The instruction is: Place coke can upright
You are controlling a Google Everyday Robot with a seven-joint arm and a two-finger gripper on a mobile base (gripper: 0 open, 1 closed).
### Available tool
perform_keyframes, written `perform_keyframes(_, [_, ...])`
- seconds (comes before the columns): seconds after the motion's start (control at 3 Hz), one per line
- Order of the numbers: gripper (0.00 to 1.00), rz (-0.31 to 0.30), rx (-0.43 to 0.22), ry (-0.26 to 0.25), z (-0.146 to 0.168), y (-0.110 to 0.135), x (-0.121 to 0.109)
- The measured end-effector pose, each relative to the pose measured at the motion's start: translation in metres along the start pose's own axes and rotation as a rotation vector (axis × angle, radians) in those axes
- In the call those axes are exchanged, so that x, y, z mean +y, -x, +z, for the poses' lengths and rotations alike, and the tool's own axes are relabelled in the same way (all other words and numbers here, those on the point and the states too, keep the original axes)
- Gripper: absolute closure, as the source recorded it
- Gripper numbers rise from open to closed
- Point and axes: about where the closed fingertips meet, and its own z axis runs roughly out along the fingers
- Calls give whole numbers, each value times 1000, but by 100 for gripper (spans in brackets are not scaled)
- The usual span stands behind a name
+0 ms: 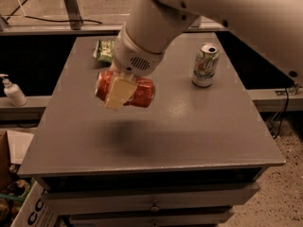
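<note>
In the camera view, the robot's thick pale arm (161, 18) reached down from the upper right over a grey surface (189, 131). Its claw (120, 91) hung above the left-centre part of that surface and was clamped on the coke can (143, 92), with one cream-coloured finger (117, 93) crossing the front of the can's body; the other finger was hidden behind it. The coke can lay on its side in this grip, its long axis roughly level and running left to right, and it was held clear of the surface, with a soft dark shadow (128, 137) on the grey top below it. A white-and-green soda can (205, 65) stood upright near the right rear part of the surface, well apart from the claw. A crumpled green bag (103, 50) lay at the left rear, partly hidden by the arm's wrist. Beneath the surface's front edge were drawers (151, 205). Off to the left, a white pump bottle (13, 91) stood on a lower ledge, and a cardboard box (33, 212) with dark lettering showed at the bottom left corner.
</note>
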Motion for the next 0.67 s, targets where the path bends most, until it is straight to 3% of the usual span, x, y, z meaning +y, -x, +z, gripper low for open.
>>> perform_keyframes(0.67, [100,20,-386,-49,-18,-25,-12])
